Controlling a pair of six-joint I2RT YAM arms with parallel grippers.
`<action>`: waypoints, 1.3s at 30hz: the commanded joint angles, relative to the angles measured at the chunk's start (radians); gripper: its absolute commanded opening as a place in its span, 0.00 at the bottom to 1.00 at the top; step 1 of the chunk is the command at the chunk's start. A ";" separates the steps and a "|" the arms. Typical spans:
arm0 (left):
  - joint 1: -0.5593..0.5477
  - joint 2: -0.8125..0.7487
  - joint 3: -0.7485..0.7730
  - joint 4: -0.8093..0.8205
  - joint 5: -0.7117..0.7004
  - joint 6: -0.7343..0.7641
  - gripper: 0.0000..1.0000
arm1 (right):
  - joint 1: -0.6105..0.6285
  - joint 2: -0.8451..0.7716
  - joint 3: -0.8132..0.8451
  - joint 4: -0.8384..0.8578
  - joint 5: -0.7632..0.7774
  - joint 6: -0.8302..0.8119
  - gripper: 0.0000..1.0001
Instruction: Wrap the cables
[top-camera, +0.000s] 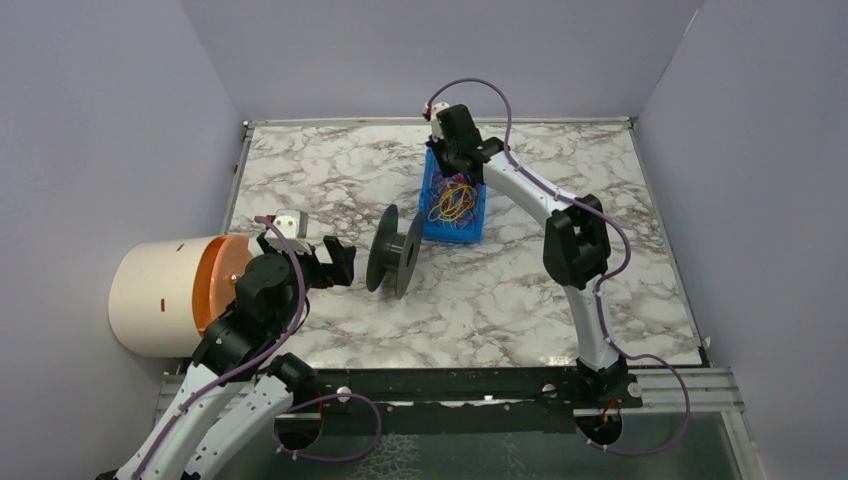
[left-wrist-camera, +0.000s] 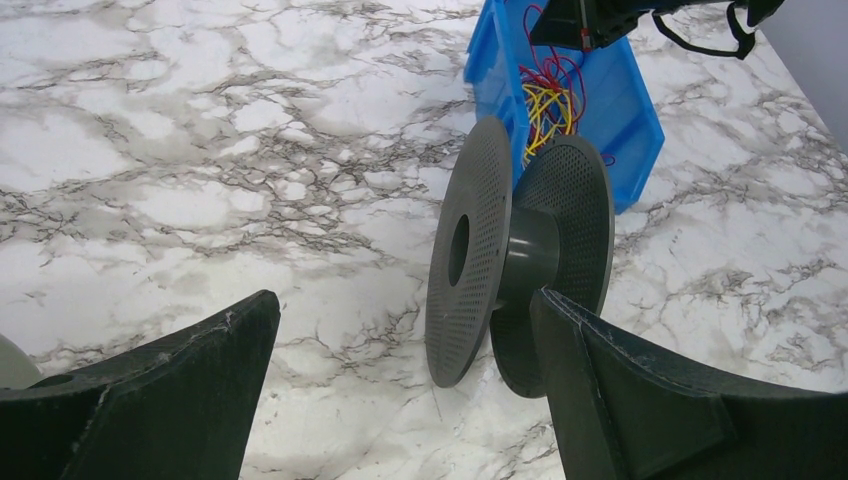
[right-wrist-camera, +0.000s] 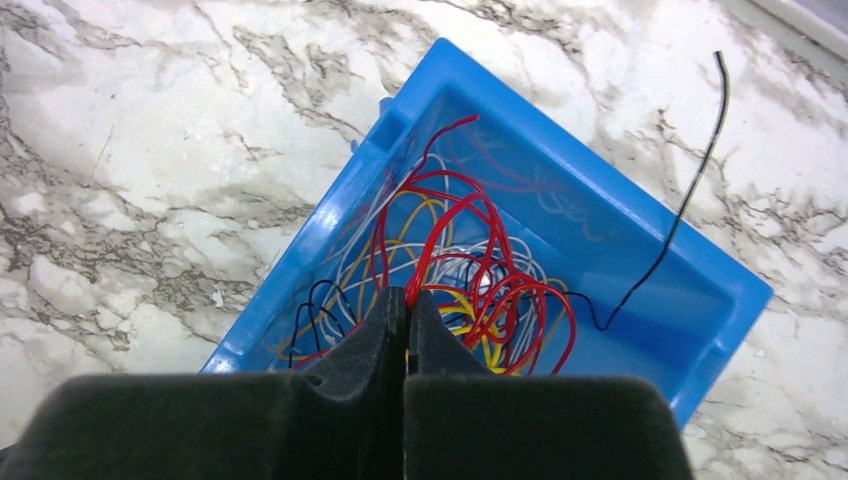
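Inside the blue bin (right-wrist-camera: 300, 292), the cables (right-wrist-camera: 470, 270) lie tangled; only the right wrist view shows the right gripper (right-wrist-camera: 406, 296) pinching one of them, while the left gripper (left-wrist-camera: 405, 300) gapes wide before the spool (left-wrist-camera: 470, 250)

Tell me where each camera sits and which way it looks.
Top: above and behind, looking down on the table; left arm and right arm show.
Left wrist: looks across at the spool; spread left fingers below.
Right wrist: looks down into the blue bin of wires; right fingers shut on a red one.
All share bin and wires.
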 joint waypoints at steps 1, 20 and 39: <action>0.005 -0.004 -0.005 0.026 -0.028 0.003 0.99 | 0.000 -0.101 -0.015 0.085 0.088 -0.011 0.01; 0.005 0.021 -0.004 0.026 -0.017 0.003 0.99 | 0.000 -0.421 0.149 0.123 0.158 -0.024 0.01; 0.006 0.039 -0.003 0.026 -0.005 0.004 0.99 | 0.000 -0.594 0.356 0.264 0.154 -0.002 0.01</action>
